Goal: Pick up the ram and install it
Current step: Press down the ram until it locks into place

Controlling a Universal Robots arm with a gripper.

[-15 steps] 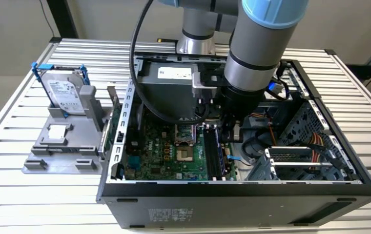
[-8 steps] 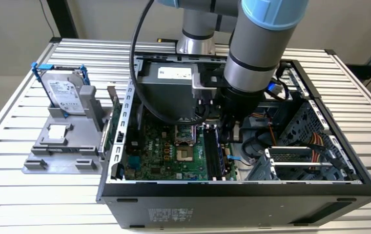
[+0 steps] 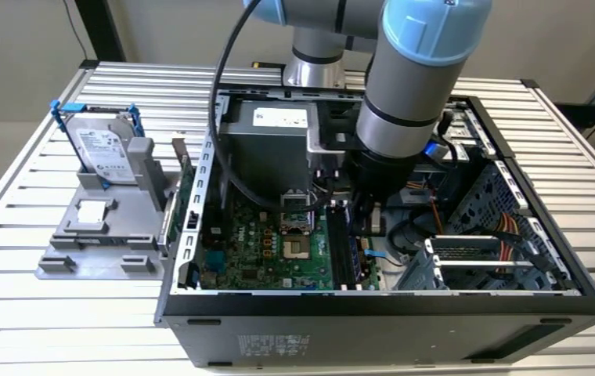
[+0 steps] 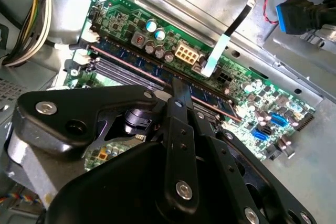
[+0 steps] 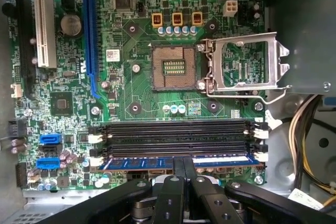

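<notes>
Gripping the ram point(image 5: 178, 163) at mid-length, the hand point(image 5: 183, 167) presses it into the outermost slot; neighbouring slots empty.

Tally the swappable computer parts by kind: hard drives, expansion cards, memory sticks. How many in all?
hard drive: 1
expansion card: 1
ram: 1
Total: 3

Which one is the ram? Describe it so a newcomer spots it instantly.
Inside the open computer case, find the green motherboard and the row of long memory slots beside the bare CPU socket. The ram is the bluish strip standing in the slot farthest from that socket, where the closed gripper meets it; the neighbouring slots are black and empty.
</notes>
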